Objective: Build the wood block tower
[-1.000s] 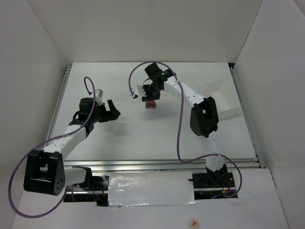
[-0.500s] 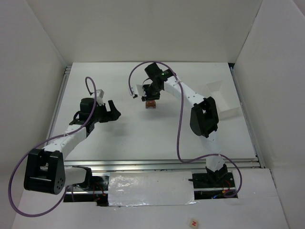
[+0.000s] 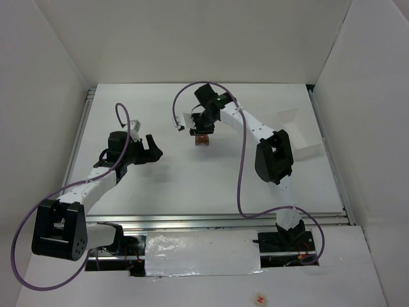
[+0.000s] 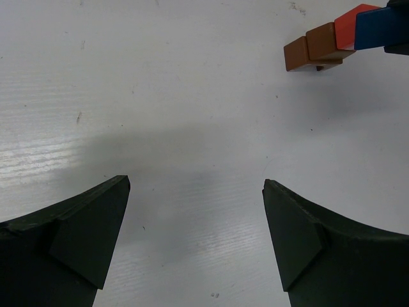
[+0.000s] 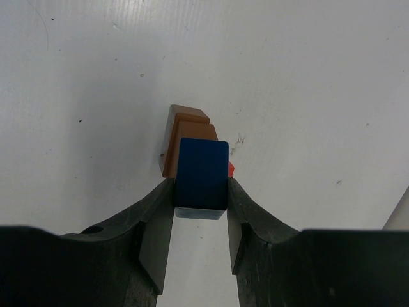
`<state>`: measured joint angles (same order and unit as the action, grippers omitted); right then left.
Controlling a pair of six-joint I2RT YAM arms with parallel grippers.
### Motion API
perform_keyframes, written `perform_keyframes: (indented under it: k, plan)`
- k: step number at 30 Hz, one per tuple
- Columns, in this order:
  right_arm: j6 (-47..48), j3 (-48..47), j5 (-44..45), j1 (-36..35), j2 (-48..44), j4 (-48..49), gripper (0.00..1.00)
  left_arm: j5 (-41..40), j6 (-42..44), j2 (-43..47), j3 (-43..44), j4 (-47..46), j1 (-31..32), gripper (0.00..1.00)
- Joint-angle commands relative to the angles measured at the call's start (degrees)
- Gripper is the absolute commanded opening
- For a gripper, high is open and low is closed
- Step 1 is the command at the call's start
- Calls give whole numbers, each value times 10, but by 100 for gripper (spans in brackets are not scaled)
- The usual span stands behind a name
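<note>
The wood block tower [image 3: 202, 139] stands at the far middle of the table: brown blocks [image 5: 186, 131] at the bottom, a red cube [image 4: 350, 27] above them, a blue wedge [image 5: 202, 176] on top. My right gripper [image 5: 199, 192] is shut on the blue wedge, right over the stack; whether the wedge rests on the red cube I cannot tell. In the left wrist view the stack shows at the top right, with the blue wedge [image 4: 382, 27] at its end. My left gripper [image 4: 195, 211] is open and empty, well left of the tower [image 3: 153, 148].
A white tray [image 3: 300, 131] lies at the far right of the table. White walls close in the table on three sides. A cable loops over the right arm near the tower.
</note>
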<state>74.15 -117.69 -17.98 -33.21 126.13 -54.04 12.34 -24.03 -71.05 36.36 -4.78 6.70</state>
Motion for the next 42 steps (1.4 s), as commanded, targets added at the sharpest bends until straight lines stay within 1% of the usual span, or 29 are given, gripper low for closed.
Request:
perform_keyframes:
  k: [1, 9, 12, 16, 21, 42]
  plan:
    - [-9, -16, -14, 7, -36, 16, 20, 11, 11, 3, 5, -30, 2, 99]
    - [-11, -20, -17, 11, -54, 13, 21, 13, 11, 3, 6, -31, 3, 99]
    - [-20, -29, -34, 16, -55, 9, 21, 13, 11, 1, 7, -30, 3, 99]
    - [-29, -40, -50, 17, -49, -5, 21, 13, 11, -1, 7, -30, 2, 99]
    - [-37, -57, -43, 19, -29, -19, 22, 13, 11, -4, 7, -30, 3, 99]
    - [-54, -29, -37, 24, -9, 17, 24, 13, 10, -16, 9, -30, 4, 99]
